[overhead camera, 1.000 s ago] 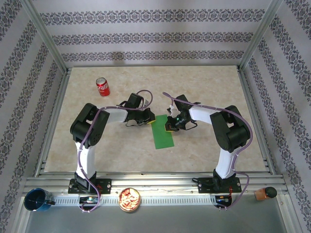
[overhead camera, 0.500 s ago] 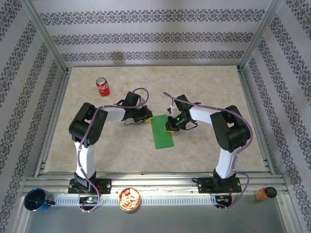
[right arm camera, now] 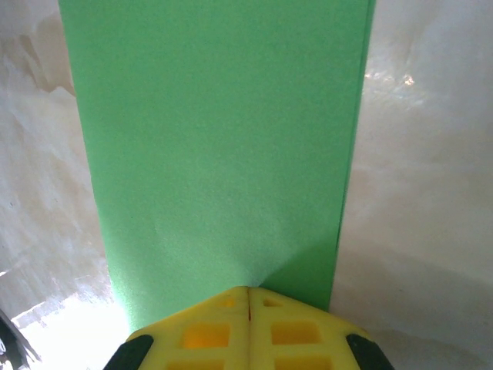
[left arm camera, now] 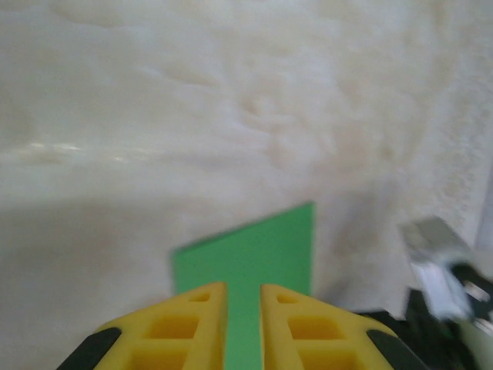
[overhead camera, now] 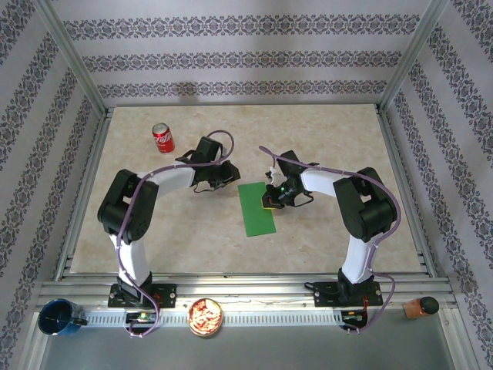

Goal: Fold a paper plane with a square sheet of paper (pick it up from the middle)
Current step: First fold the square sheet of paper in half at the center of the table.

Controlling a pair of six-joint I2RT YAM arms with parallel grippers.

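Note:
The square sheet of paper (overhead camera: 256,208) lies flat on the table as a narrow bright green rectangle. My right gripper (overhead camera: 269,202) is shut, its tips resting on the sheet near the right long edge. In the right wrist view the closed yellow fingertips (right arm camera: 231,304) touch the green paper (right arm camera: 216,146), and the right gripper (right arm camera: 248,290) most likely pinches its edge. My left gripper (overhead camera: 227,179) hovers just off the sheet's far left corner. In the left wrist view the left gripper (left arm camera: 243,287) shows a narrow gap between its fingers, with the sheet (left arm camera: 254,247) on the table beyond it and nothing held.
A red soda can (overhead camera: 162,137) stands at the far left of the table. On the near rail sit a blue cup (overhead camera: 57,317), a bowl of snacks (overhead camera: 206,316) and a small brown object (overhead camera: 420,307). Metal frame posts border the table on both sides.
My left gripper has drawn back from the sheet's far corner towards the left and far side, and its fingers have parted slightly. The right gripper and the paper have stayed put.

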